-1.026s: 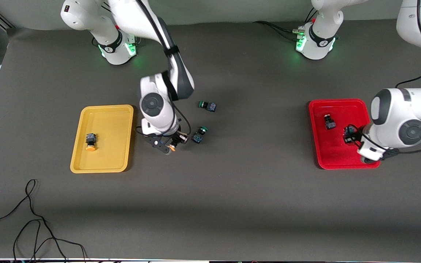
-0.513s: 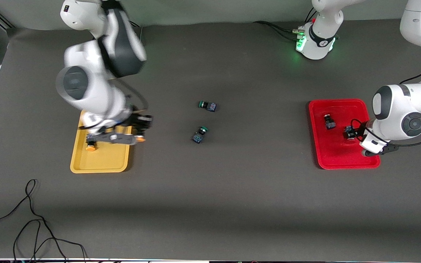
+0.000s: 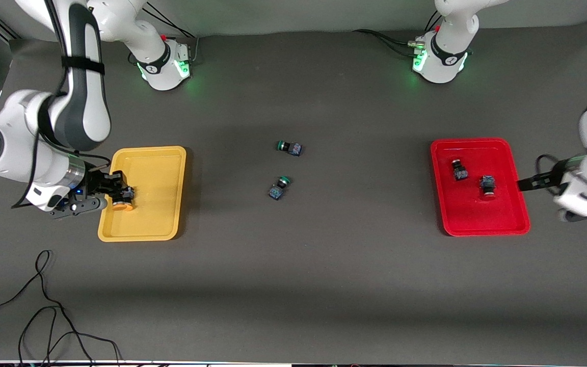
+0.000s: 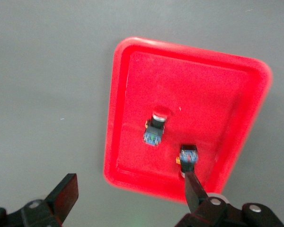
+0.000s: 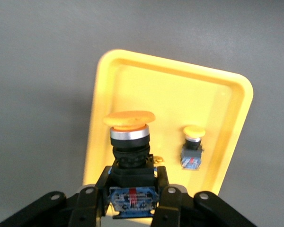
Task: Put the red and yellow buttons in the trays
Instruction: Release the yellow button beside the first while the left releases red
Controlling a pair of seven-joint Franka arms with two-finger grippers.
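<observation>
My right gripper (image 3: 115,198) (image 5: 131,198) is shut on a yellow button (image 5: 130,142), dark body between the fingers and cap pointing outward. It hangs over the yellow tray (image 3: 156,193) (image 5: 180,99), at the side toward the right arm's end. A second yellow button (image 5: 193,144) lies in that tray. The red tray (image 3: 477,219) (image 4: 132,94) holds two red buttons (image 3: 459,169) (image 3: 487,184), also seen in the left wrist view (image 4: 155,127) (image 4: 188,156). My left gripper (image 3: 553,196) (image 4: 128,194) is open and holds nothing, just off that tray's edge toward the left arm's end.
Two green-capped buttons (image 3: 289,148) (image 3: 278,187) lie on the grey table between the trays. A loose black cable (image 3: 44,306) curls on the table near the front camera at the right arm's end.
The right arm carried the yellow button from the table's middle to over the yellow tray. The left gripper opened, left a red button in the red tray and drew back off it.
</observation>
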